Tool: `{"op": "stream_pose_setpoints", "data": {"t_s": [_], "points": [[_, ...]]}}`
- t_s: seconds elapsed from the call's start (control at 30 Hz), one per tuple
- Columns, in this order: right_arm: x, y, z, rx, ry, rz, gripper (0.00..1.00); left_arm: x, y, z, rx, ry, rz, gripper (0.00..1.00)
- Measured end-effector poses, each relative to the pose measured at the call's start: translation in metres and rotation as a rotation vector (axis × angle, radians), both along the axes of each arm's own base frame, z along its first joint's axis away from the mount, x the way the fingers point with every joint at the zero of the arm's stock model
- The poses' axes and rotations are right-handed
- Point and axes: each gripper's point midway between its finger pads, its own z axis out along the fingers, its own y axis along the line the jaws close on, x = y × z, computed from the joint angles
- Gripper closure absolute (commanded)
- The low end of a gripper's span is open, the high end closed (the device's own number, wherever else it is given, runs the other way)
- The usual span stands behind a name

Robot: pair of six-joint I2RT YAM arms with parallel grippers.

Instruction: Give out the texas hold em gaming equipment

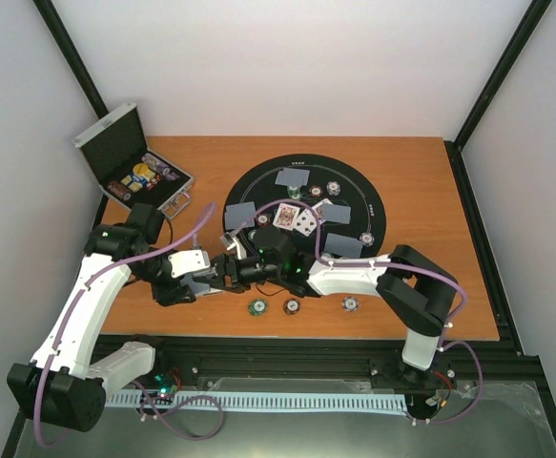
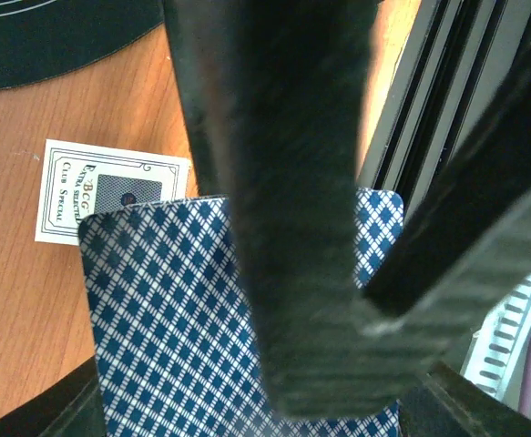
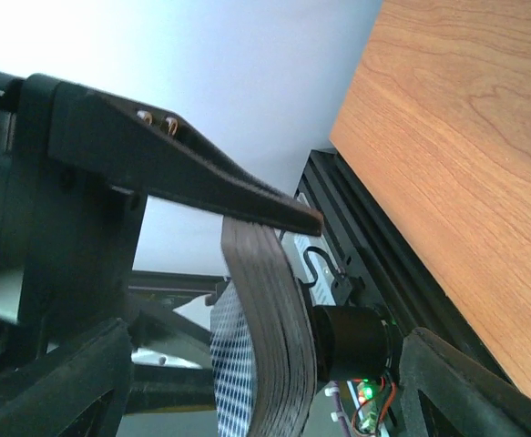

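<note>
My left gripper [image 1: 204,276] [image 2: 247,405] is shut on a deck of blue-diamond-backed playing cards [image 2: 165,309], gripping it by its sides just in front of the round black mat [image 1: 301,162]. In the right wrist view the deck [image 3: 279,346] shows edge-on and bowed. My right gripper [image 1: 232,268] [image 3: 265,387] stands open astride it, one finger [image 2: 292,228] lying over the top card. Face-down cards [image 1: 292,177], three face-up cards [image 1: 295,219] and chips [image 1: 333,188] lie on the mat. A green chip [image 1: 257,306], a brown-red chip [image 1: 292,306] and a purple-white chip [image 1: 350,304] sit near the front edge.
The silver case [image 1: 115,143] stands open at the back left with chips inside. A white printed card reading Club Special [image 2: 83,187] lies on the wood, partly under the deck. The black frame rails [image 2: 429,109] run along the table's near edge.
</note>
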Motion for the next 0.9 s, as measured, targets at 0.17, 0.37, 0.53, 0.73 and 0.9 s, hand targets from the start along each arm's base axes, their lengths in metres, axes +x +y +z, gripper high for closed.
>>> {"op": "stream_pose_setpoints", "data": {"t_s": [0.17,0.37,0.53,0.73,0.9], "points": [[0.003,0.009,-0.006,0.0,0.021,0.007,0.24,-0.001,0.0,0.0,0.0,0.003,0.0,0.99],[0.001,0.014,-0.018,-0.007,0.054,0.024,0.28,-0.001,0.0,0.0,0.0,0.005,0.0,0.99],[0.0,0.016,-0.029,-0.02,0.079,0.032,0.31,-0.002,0.0,0.0,0.002,0.007,0.0,0.99],[0.004,0.015,-0.025,-0.004,0.079,0.032,0.35,-0.002,0.0,0.003,0.0,0.003,0.0,0.99],[0.009,0.011,-0.023,0.013,0.076,0.033,0.38,-0.001,0.0,0.003,0.001,-0.002,0.0,0.99]]}}
